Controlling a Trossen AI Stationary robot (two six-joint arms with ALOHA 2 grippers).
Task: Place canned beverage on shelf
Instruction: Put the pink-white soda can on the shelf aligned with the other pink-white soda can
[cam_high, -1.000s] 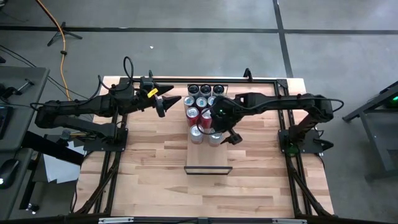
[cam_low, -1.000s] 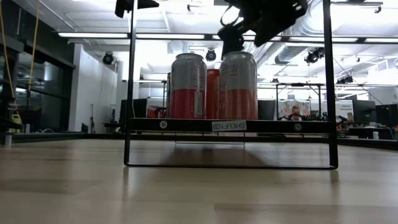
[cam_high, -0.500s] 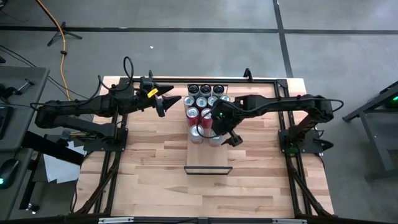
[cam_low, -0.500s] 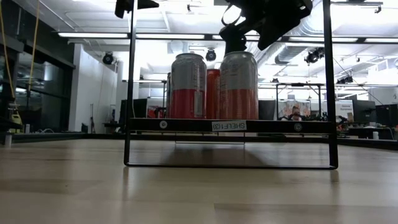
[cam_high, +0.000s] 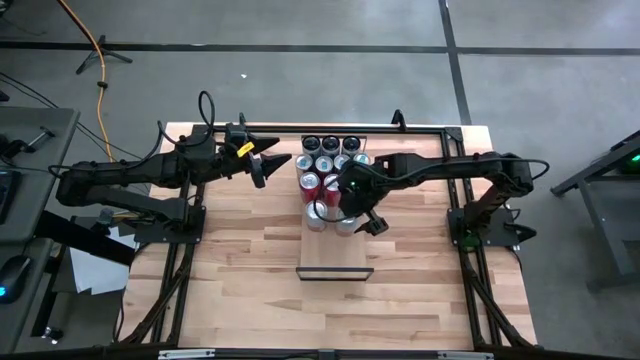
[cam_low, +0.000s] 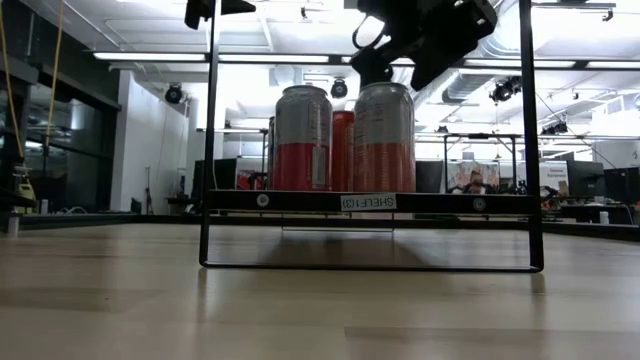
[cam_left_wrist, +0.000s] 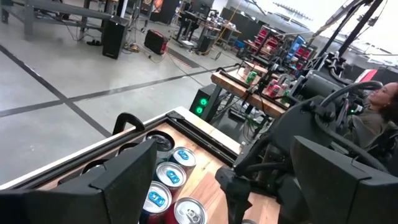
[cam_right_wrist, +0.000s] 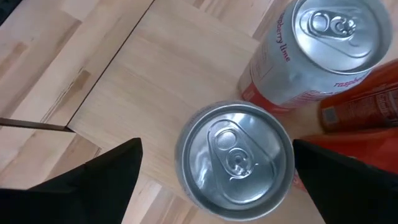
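Observation:
The shelf (cam_high: 335, 255) is a pale plank with a dark frame, in the middle of the table; it also shows in the low view (cam_low: 300, 201). Two silver-and-red cans stand upright on it: one (cam_right_wrist: 235, 158) right under my right gripper, one (cam_right_wrist: 320, 43) beside it. In the low view they stand side by side, the first can (cam_low: 383, 135) on the right and the second can (cam_low: 303, 138) on the left. My right gripper (cam_right_wrist: 217, 146) is open just above the first can, one finger at each side of its top. My left gripper (cam_high: 278, 161) is open, hovering left of the cans.
Several more cans (cam_high: 330, 152) stand in a cluster at the shelf's far end, some with red sides (cam_high: 311, 182). A black metal frame (cam_high: 440, 130) runs round the table's far part. The near half of the shelf plank (cam_high: 335, 262) and the tabletop around it (cam_high: 250, 260) are bare.
My right gripper has stayed almost still just above the can on the shelf. The can has stayed upright where it stood.

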